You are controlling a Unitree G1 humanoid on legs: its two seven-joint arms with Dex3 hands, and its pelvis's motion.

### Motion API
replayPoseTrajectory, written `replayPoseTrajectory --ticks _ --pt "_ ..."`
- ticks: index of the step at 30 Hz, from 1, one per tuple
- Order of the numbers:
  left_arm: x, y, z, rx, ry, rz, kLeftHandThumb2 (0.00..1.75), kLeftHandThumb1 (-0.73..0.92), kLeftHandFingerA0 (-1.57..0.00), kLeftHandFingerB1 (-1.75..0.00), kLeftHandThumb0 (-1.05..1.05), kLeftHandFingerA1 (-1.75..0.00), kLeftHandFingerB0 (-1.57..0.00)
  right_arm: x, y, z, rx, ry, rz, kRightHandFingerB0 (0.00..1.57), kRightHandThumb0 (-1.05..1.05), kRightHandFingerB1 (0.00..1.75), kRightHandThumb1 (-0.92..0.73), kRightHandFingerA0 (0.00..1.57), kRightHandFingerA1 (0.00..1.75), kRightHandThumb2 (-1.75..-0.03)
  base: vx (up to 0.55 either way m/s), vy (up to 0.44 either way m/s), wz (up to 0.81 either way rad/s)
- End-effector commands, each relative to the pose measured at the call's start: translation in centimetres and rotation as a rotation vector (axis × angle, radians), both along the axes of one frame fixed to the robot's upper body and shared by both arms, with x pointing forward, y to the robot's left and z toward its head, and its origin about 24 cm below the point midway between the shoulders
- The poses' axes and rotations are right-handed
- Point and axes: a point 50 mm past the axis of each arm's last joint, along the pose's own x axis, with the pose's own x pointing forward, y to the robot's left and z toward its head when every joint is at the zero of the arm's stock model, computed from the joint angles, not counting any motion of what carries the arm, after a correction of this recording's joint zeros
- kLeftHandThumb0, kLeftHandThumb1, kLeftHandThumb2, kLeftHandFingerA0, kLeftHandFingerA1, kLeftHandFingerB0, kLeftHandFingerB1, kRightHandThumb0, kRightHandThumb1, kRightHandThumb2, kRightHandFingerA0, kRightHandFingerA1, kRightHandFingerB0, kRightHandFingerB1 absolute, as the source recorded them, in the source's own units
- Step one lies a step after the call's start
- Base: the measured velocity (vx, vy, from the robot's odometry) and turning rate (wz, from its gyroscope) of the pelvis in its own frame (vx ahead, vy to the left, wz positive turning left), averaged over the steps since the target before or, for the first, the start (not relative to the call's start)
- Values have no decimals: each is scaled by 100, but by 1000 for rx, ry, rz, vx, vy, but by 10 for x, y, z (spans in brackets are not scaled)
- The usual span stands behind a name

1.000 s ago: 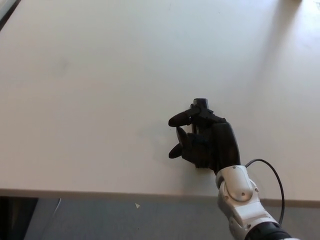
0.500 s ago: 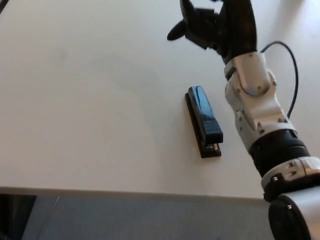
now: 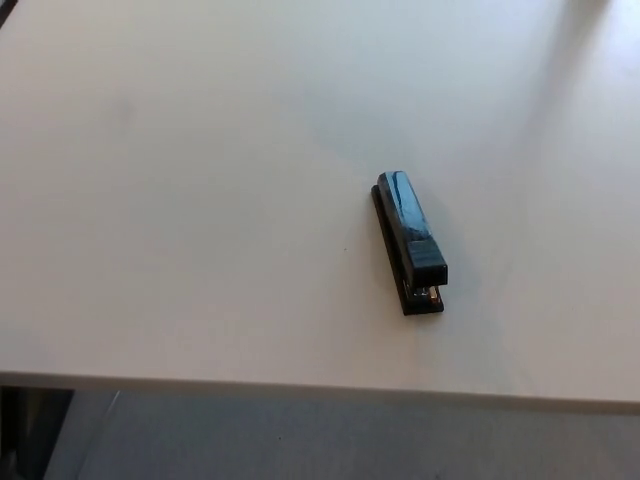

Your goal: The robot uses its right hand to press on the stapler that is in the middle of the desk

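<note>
One glossy black stapler [image 3: 409, 243] lies alone on a plain white table [image 3: 180, 200], right of centre and toward the near edge, its long body running away from the camera with the front end nearest. Neither robot hand appears in the head view, so how their fingers stand cannot be told.

Bright, even daylight — surface [image 3: 200, 200] near washed out; soft shadow band upper right; image slightly soft.
</note>
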Motion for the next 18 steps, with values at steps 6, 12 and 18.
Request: replayPoseTrajectory --ticks 6,12,18 --pt "0 13 6 7 34 40 72 92 -21 -28 -85 -40 -15 -87 -126 -32 37 44 -257 77 4 122 -77 119 120 -84 0 0 0" --pt "-6 14 3 11 58 37 109 47 -3 -47 -37 -50 0 -129 -176 -98 63 312 -550 67 14 104 -87 103 105 -65 0 0 0" --pt "-10 14 0 19 84 31 109 47 -3 -47 -37 -50 0 -189 -211 -192 156 644 -792 63 10 85 -87 103 76 -65 0 0 0"
